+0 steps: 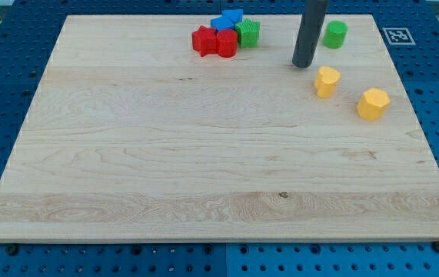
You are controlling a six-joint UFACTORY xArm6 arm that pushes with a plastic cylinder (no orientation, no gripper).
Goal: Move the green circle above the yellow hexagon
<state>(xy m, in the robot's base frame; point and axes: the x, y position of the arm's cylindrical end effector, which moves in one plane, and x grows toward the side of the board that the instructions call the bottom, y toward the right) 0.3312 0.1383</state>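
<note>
The green circle (pixel 336 34) stands near the view's top right of the wooden board. The yellow hexagon (pixel 373 104) lies lower and to the right of it. A second yellow block (pixel 327 81), shape unclear, sits between them, left of the hexagon. My tip (pixel 304 65) is on the board left of and slightly below the green circle, apart from it, and up-left of the second yellow block.
A cluster at the view's top centre holds two red blocks (pixel 214 41), two blue blocks (pixel 227 19) and a green block (pixel 247 33). The wooden board (pixel 204 154) lies on a blue pegboard. A marker tag (pixel 397 35) is at the top right.
</note>
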